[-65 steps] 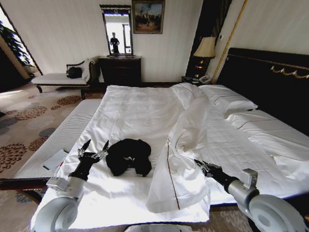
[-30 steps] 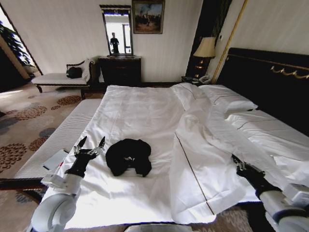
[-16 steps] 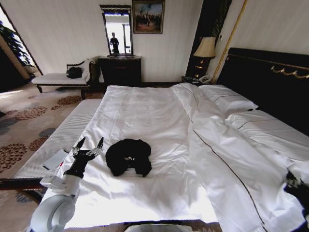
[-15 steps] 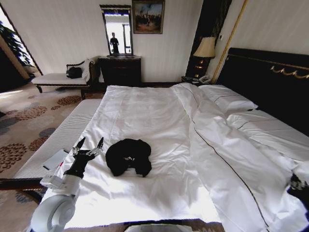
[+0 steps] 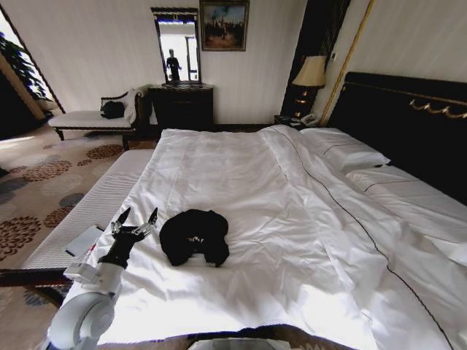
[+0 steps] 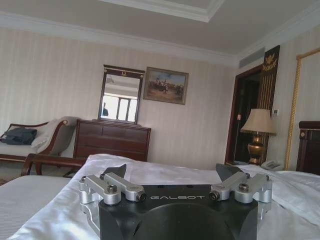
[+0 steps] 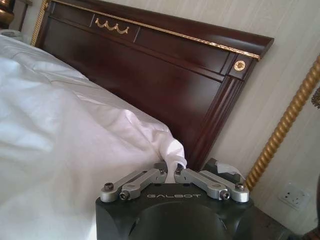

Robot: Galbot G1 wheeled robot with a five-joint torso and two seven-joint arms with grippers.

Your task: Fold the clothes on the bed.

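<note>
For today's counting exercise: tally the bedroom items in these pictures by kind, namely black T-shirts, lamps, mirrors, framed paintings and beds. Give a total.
Black T-shirt: 1
Lamp: 1
Mirror: 1
Framed painting: 1
Bed: 1
Total: 5

Hovering low over the white duvet [image 6: 165, 172] with the left gripper [image 6: 172, 175] spread wide open, fingertips apart. Facing a dark dresser [image 6: 111, 141], mirror [image 6: 120, 96], painting [image 6: 165, 85], and lamp [image 6: 258, 131]; possibly a bag [image 6: 19, 135] lying on the bench.
</note>
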